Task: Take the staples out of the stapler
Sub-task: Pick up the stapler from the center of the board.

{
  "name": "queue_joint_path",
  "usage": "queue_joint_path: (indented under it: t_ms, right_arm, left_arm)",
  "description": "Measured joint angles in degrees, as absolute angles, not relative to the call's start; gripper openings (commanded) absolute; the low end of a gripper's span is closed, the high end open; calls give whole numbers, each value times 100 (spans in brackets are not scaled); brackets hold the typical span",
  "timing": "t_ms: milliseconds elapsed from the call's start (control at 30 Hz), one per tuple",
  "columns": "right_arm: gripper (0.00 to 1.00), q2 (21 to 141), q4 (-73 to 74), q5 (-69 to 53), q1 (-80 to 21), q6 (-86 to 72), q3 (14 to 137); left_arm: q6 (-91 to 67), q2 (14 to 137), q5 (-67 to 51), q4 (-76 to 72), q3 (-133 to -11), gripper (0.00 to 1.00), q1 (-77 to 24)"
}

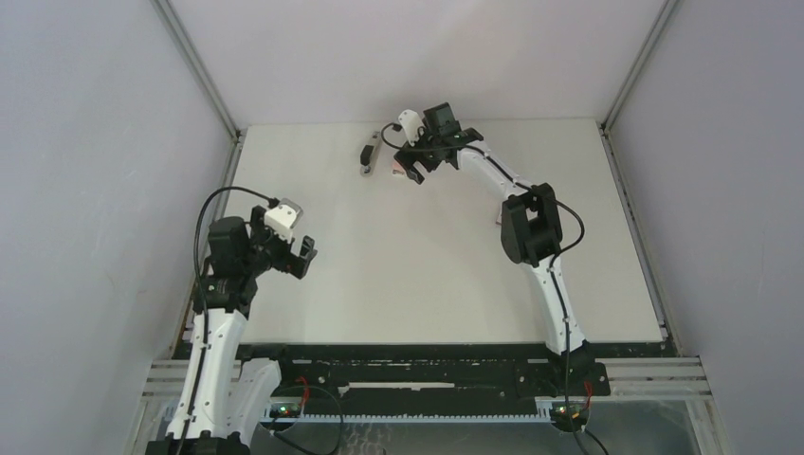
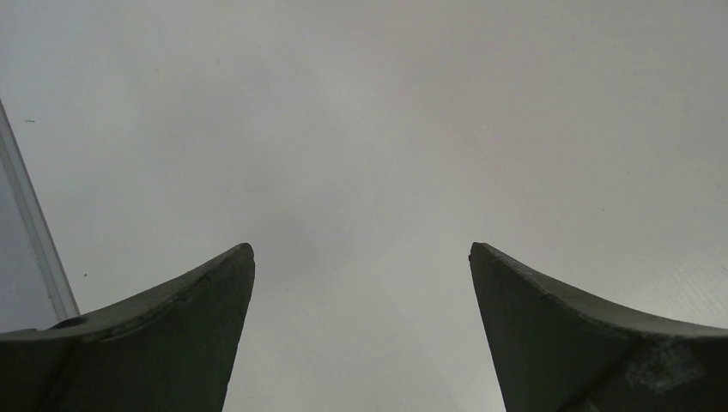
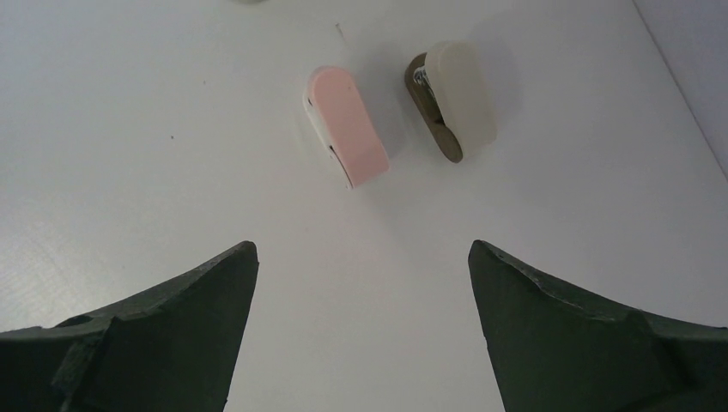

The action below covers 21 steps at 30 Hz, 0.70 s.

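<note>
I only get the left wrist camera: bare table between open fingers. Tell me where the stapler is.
Observer: The stapler lies near the far edge of the table, left of centre in the top view and far from the left gripper.
Operator: Report the right arm.
Observer: It reaches to the far side, with the right gripper just right of the stapler and holding nothing.
Operator: Say what its wrist camera shows.
Observer: Its fingers are open. Ahead of them a pink tool and a cream-and-brown tool lie side by side, apart from each other.
</note>
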<state>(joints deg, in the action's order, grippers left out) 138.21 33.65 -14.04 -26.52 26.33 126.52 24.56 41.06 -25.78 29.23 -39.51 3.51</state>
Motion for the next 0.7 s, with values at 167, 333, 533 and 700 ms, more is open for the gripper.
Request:
queue_joint_path:
  t_ms: [167,333,533,700]
  right_arm:
    - [94,14018,3151,-1472,-2696,2440,12875]
    - [94,14217,2895,-1544,-2746,2222,13056]
    - [94,14453,2718,-1603,-2764,2040,13181]
    - [96,14641,2676,-1717,-2764,1944,13222]
  left_arm:
    - [2545,4154,-2580,3000,-3920,100,353]
    - [2617,4143,-2576,3061,-3913,100,353]
    - [2620,4123,-2574,3070,-3911,100,353]
    - [2635,4165,-2571,3070,-3913,100,353]
